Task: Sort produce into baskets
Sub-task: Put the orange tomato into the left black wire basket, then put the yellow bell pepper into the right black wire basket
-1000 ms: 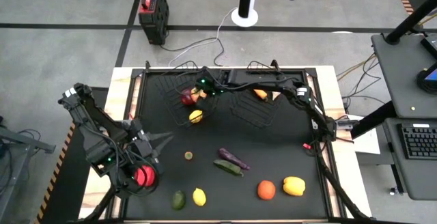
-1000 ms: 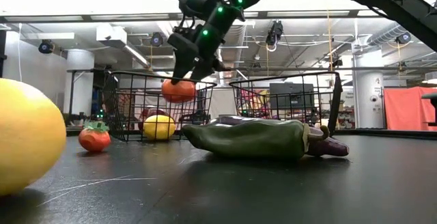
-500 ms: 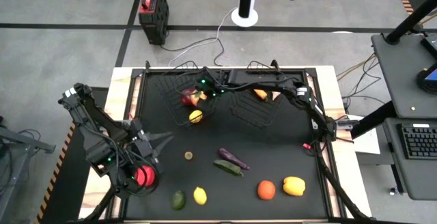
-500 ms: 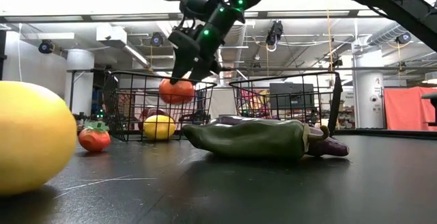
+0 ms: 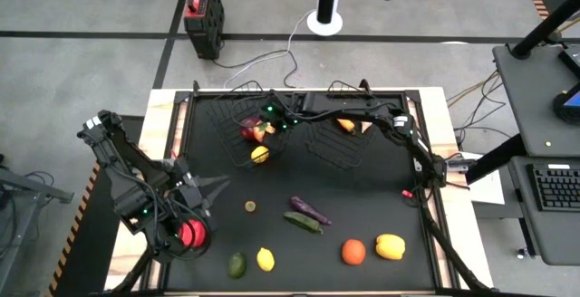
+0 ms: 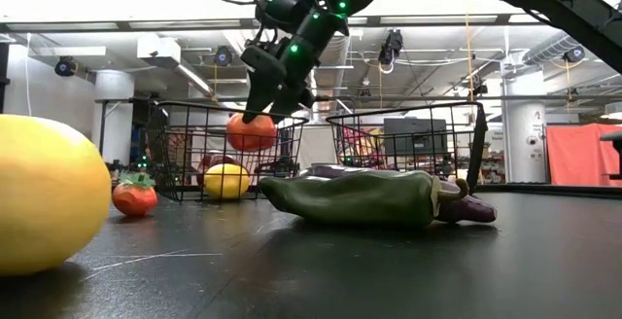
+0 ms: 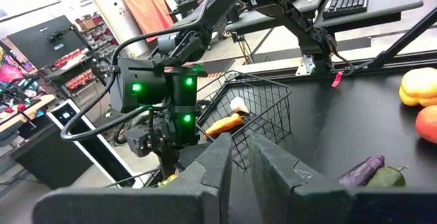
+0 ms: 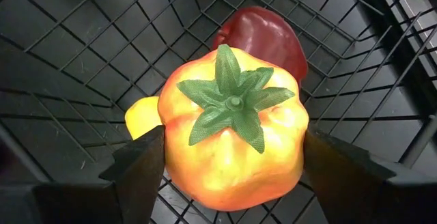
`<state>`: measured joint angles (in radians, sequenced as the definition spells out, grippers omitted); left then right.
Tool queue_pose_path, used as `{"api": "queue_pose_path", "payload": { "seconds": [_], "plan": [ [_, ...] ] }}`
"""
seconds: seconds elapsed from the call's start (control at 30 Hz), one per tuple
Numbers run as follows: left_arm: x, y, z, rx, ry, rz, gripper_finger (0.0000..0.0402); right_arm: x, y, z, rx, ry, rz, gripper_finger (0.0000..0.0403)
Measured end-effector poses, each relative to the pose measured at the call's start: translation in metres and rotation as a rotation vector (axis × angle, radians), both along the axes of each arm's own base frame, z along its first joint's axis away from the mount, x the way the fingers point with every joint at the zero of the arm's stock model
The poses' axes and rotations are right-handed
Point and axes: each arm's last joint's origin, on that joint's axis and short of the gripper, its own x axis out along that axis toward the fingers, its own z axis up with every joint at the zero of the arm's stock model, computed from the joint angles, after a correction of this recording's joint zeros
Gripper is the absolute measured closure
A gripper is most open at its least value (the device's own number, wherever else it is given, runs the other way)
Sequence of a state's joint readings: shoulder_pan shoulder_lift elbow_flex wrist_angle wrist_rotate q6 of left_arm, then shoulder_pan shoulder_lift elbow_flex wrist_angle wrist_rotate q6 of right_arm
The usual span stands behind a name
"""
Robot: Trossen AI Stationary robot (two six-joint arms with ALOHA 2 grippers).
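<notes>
Sorting partly done: right claw (image 6: 260, 115) gripping orange pepper (image 8: 232, 132) above left basket (image 5: 237, 127) at 11 o'clock, left claw (image 5: 220, 184) closed at 8, eight pieces remaining on tabletop (image 5: 362, 197).

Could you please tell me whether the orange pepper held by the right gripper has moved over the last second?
Yes, slightly. In the low view the orange pepper, held in the right gripper, sits a little lower against the left basket's rim than before, descending into it.

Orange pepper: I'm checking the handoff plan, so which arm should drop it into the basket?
Right. The right gripper already grips the orange pepper above the left basket. The left gripper waits at the table's left edge.
</notes>
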<state>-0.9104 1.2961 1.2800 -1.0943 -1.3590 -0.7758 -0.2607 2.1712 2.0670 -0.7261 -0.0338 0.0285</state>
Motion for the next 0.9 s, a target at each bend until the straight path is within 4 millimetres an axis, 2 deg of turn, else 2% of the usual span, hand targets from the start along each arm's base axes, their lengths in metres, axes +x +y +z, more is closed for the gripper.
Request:
{"api": "queue_pose_path", "payload": {
  "seconds": [0.3,0.63,0.9],
  "plan": [
    [0.0001,-0.0002,-0.0004,-0.008,0.007,-0.004,0.0366,0.0000,0.0000,-0.0003,0.002,-0.001,-0.003,0.0097],
    [0.0001,-0.0002,-0.0004,-0.014,0.003,-0.003,0.0366,-0.0004,-0.0005,-0.0005,0.003,0.002,-0.004,0.0056],
    [0.0001,-0.0003,-0.0005,-0.027,0.000,-0.003,0.0366,-0.0004,-0.0007,-0.0002,-0.001,0.003,0.000,0.0060]
  ]
}}
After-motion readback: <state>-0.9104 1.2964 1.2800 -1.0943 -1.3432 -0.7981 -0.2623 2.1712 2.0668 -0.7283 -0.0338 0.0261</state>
